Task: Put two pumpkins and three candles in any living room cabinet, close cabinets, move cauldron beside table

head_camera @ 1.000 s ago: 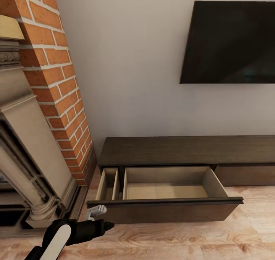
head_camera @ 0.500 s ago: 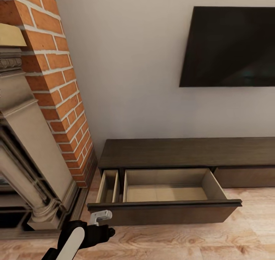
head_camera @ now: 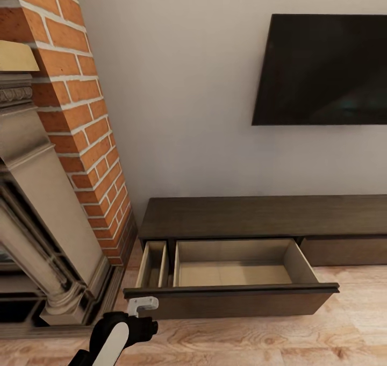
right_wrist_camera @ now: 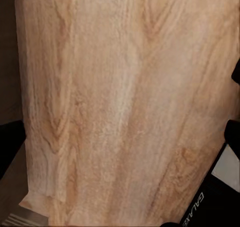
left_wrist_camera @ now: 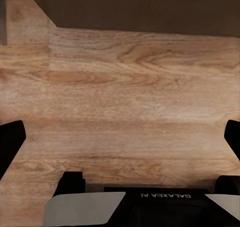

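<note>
My left wrist camera looks down on the wood floor (left_wrist_camera: 130,102); a dark cabinet front (left_wrist_camera: 140,7) crosses the frame's top, fingertips (left_wrist_camera: 10,142) spread wide at both edges.

Dark matt wood cabinet (head_camera: 258,215) — pale wood drawer (head_camera: 236,272) inside; grained wood floor (head_camera: 269,342); rough brick column (head_camera: 80,119).

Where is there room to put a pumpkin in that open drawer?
The big pale compartment of the open drawer is bare wall to wall. The narrow compartment beside it, nearer the brick column, is tight. The cabinet top under the TV is also bare.
</note>
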Robot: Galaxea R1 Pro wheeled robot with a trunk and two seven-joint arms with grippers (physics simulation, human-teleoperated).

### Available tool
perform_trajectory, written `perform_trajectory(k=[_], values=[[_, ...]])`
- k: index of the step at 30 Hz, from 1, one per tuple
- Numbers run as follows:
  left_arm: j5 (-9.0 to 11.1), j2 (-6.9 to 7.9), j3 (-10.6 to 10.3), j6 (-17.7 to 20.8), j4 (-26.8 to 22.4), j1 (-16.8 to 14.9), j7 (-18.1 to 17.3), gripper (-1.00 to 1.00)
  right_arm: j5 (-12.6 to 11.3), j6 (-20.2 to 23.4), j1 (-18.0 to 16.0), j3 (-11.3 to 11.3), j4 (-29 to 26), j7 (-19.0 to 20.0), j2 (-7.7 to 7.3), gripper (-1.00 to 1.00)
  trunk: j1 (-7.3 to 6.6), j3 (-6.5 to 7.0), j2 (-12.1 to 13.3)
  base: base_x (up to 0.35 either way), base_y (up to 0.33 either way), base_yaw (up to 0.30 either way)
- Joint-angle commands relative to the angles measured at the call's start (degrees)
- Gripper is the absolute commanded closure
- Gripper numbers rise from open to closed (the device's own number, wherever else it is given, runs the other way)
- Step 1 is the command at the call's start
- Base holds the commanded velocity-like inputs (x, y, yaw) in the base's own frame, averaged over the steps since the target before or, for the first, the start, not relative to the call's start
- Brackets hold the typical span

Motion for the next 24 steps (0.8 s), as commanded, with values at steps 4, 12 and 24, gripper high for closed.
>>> perform_trajectory(k=[4, 12, 24], values=[[-0.7, -0.06, -0.5, 0.1, 0.0, 0.0, 0.6, -1.0, 1.0, -1.0, 0.0, -0.4, 0.0, -1.2, 0.05, -1.0, -0.01, -0.05, 0.0, 0.0, 0.0, 0.0], [-1.0, -0.01, -0.6, 0.1, -0.1, 0.0, 0.5, -1.0, 1.2, -1.6, 0.0, -0.3, -0.1, -0.7, 0.14, -1.0, -0.01, -0.05, 0.0, -0.014, 0.01, 0.0], [-1.0, -0.04, -0.7, 0.1, -0.1, 0.0, 0.5, -1.0, 1.1, -1.6, 0.0, -0.4, -0.1, -0.6, 0.14, -1.0, -0.01, -0.05, 0.0, -0.165, 0.103, -0.007]])
